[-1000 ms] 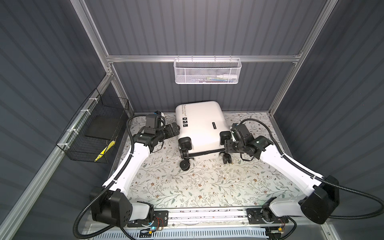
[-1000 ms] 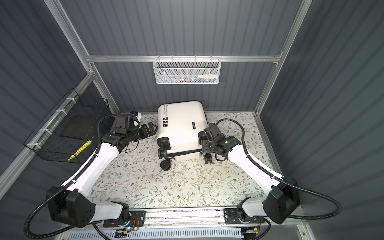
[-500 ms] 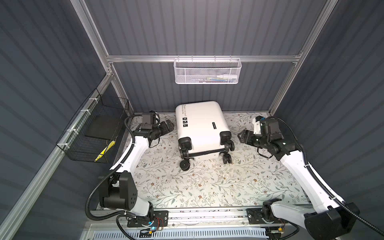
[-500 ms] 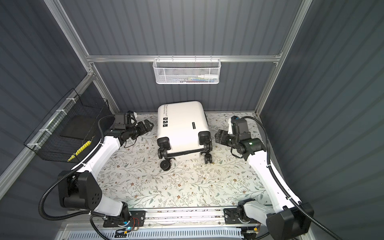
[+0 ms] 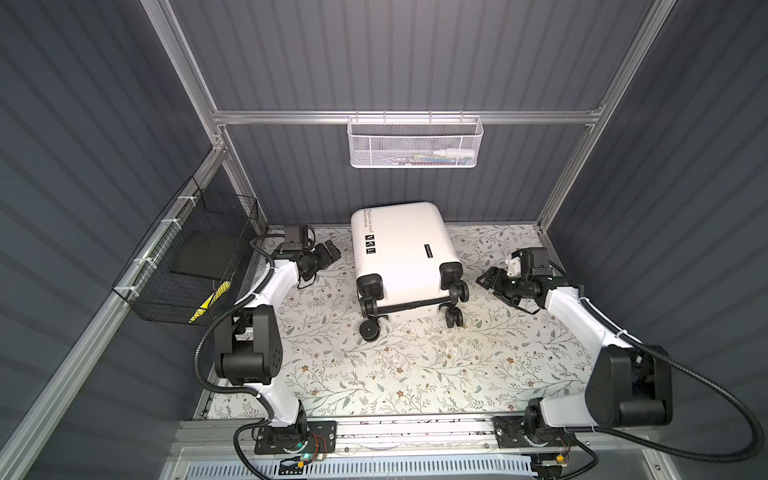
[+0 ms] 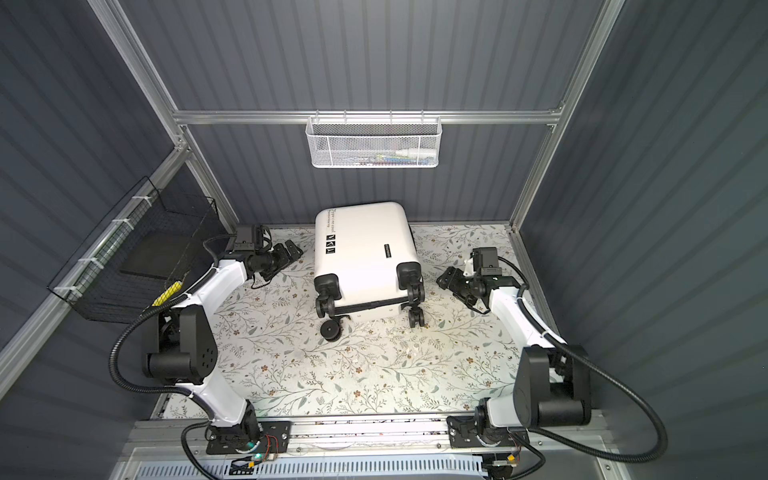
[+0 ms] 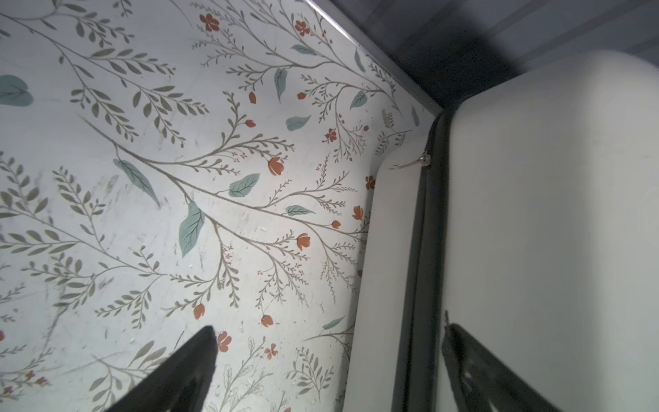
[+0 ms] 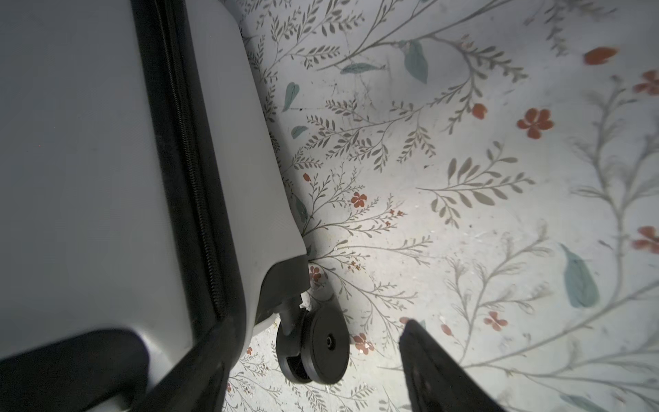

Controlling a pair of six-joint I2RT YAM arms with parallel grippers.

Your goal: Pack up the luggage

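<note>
Left gripper (image 5: 332, 252) stood wide and empty, just short of the luggage (image 5: 401, 253). It lay shut and flat on the floral tabletop (image 5: 415, 365), between my grippers. Right gripper (image 5: 486, 282) gaped too, empty, near its wheel (image 8: 322, 344).

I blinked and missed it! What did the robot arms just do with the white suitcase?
Both arms pulled away from the luggage: the left end effector drew back leftward, the right end effector left the wheel corner and swung out rightward. Both are open, holding nothing. The luggage stayed put, closed, on the table.
</note>
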